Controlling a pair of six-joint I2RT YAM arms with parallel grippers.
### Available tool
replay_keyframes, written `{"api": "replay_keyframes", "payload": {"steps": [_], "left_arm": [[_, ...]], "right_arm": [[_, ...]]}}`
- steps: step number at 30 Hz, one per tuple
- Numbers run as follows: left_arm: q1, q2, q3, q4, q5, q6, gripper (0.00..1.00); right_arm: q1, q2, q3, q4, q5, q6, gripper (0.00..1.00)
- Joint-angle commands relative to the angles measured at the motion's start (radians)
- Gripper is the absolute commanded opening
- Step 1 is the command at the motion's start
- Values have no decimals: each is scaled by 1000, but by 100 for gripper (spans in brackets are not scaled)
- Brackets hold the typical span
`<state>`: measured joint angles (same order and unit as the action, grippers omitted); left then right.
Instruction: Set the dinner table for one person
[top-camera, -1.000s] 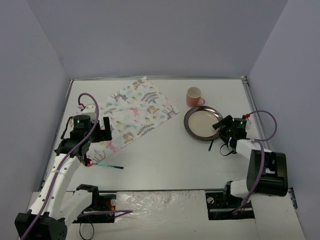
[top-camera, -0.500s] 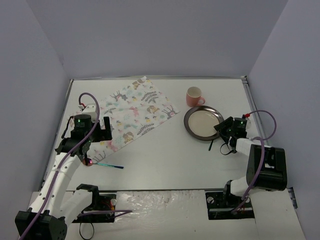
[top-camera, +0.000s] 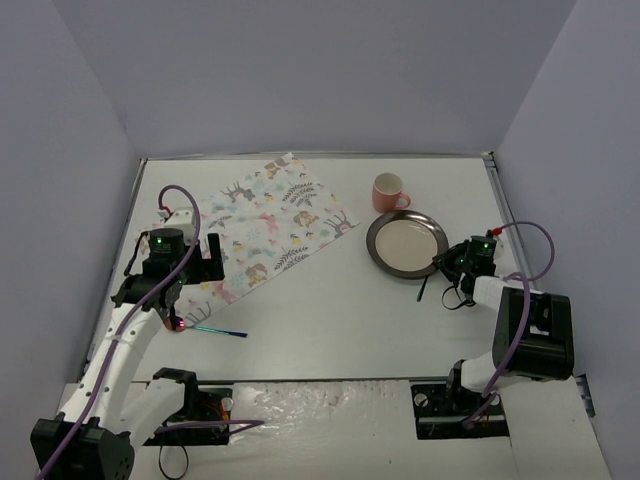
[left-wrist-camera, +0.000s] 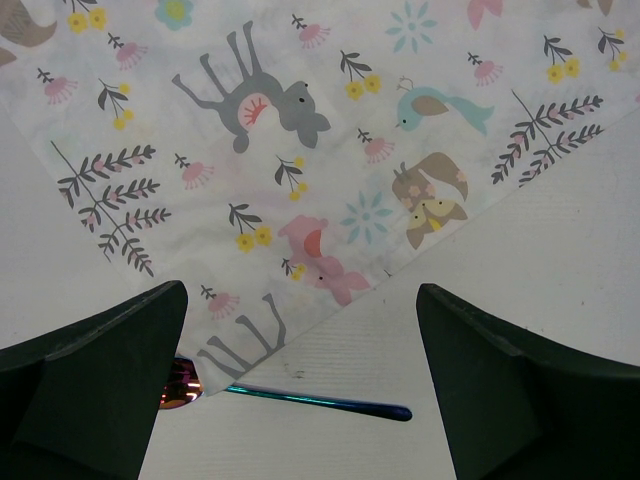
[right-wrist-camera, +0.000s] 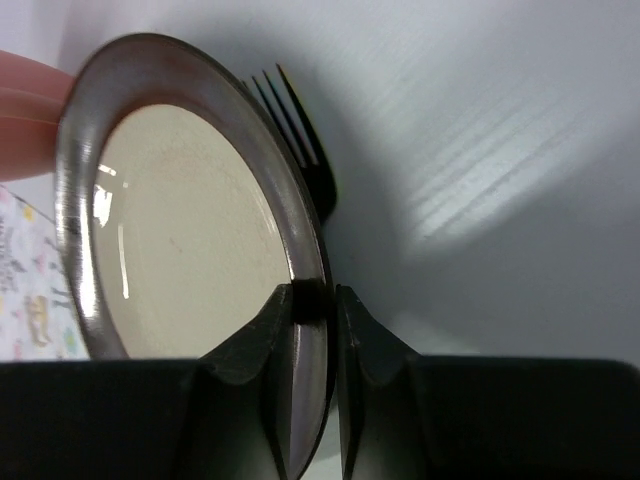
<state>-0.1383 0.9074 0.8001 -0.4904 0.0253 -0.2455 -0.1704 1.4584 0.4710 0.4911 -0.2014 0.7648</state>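
The dinner table (top-camera: 330, 310) is a white tabletop. On its right side lies a round plate (top-camera: 400, 245) with a dark metal rim and a cream centre. My right gripper (top-camera: 445, 262) is shut on the plate's near rim (right-wrist-camera: 300, 230), one finger above it and one below (right-wrist-camera: 315, 300). A black fork (right-wrist-camera: 300, 120) lies partly under the plate's edge. At the left, my left gripper (left-wrist-camera: 300, 292) hovers wide open over the corner of the printed placemat (left-wrist-camera: 300, 150). An iridescent spoon (left-wrist-camera: 320, 402) lies on the table, its neck tucked under that corner.
A pink mug (top-camera: 388, 192) stands just behind the plate. The placemat (top-camera: 265, 225) lies askew at the back left. Grey walls close in the table on three sides.
My right gripper has reached in to the plate's edge and its fingers have closed onto the rim. The plate has shifted slightly left. The left arm has not moved.
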Motion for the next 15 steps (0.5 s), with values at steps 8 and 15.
{"api": "replay_keyframes", "payload": {"steps": [8,15], "left_arm": [[-12,14,17,38,-16,-1,97],[-18,22,16,34,-15,-19,97]], "right_arm": [[-6,-132,29,40,-53,22,0],[-6,-270,-37,70,-142,96,0]]}}
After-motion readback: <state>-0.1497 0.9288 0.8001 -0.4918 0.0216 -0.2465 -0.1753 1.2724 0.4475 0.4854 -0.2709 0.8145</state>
